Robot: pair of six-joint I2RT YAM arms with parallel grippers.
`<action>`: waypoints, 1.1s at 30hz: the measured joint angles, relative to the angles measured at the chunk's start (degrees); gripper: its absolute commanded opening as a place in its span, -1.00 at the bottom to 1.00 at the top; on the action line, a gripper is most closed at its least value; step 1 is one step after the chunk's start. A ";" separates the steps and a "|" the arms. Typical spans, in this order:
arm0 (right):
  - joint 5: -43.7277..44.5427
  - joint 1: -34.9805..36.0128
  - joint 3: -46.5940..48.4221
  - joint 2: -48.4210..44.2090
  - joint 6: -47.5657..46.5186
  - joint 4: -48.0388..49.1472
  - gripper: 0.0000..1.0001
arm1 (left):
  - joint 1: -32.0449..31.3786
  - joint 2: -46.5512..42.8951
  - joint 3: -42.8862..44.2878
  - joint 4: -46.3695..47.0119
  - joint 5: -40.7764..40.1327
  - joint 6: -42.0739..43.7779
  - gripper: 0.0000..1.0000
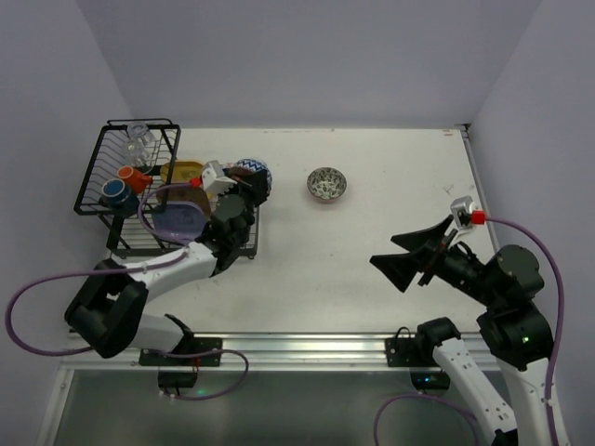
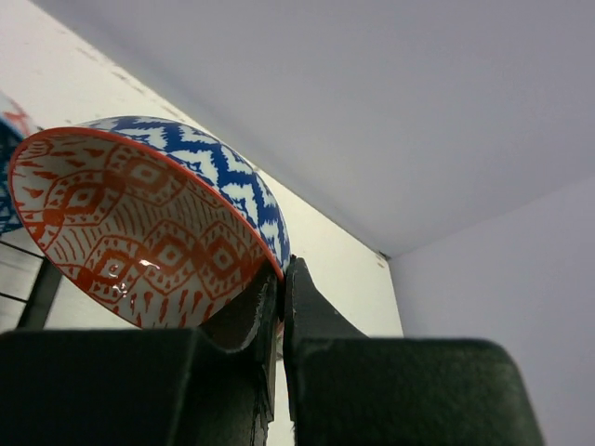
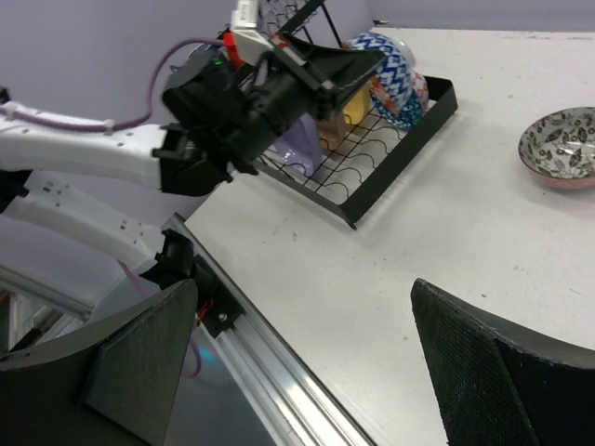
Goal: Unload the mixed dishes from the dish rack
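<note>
Black fingers of the left gripper fill the bottom of the left wrist view, pressed close together on the rim of a small ceramic bowl with a blue-and-white zigzag outside and an orange-red diamond pattern inside. From above, that bowl sits tilted at the far right corner of the black wire dish rack, over its flat slotted tray (whether it touches the curved dividers I cannot tell). In the right wrist view a second blue-patterned bowl lies just below it in the tray. Behind the left gripper, a rounded-square lavender plate and a rounded-square yellow plate stand in the tray. The raised basket section holds an orange mug, a dark blue-rimmed mug just beside it, and a clear glass at the far end. A speckled black-and-white bowl stands alone on the white table, well apart from the rack to its right. The right gripper hovers above the table's near right part with its fingers spread wide and nothing between them, pointing toward the rack.
</note>
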 measured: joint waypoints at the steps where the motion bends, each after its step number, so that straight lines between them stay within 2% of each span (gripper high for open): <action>1: 1.05 0.02 0.00 0.20 0.31 -0.02 0.98 | -1.09 -1.70 0.00 -0.50 0.42 1.64 -1.00; 4: 5.70 0.02 0.13 1.25 1.36 -0.28 0.98 | -3.74 -6.05 0.98 -4.81 2.40 6.62 -1.00; 10: 15.04 0.00 3.65 7.50 2.58 -2.82 0.95 | -12.74 -8.87 8.07 -21.18 6.27 19.80 -1.00; 17: 15.37 0.57 8.28 21.49 -0.15 -3.48 0.89 | -33.81 -8.66 14.75 -43.74 4.39 36.48 -1.00; 22: 18.51 9.05 8.59 31.21 -2.38 -6.01 0.86 | -45.51 -4.74 20.98 -58.12 3.78 45.92 -1.00; 26: 19.41 14.67 8.59 36.52 -3.78 -8.46 0.73 | -49.44 -1.97 23.56 -66.12 7.63 52.33 -1.00; 33: 21.35 20.85 8.59 37.22 -6.10 -11.45 0.50 | -49.88 -1.42 24.87 -76.63 22.34 63.78 -1.00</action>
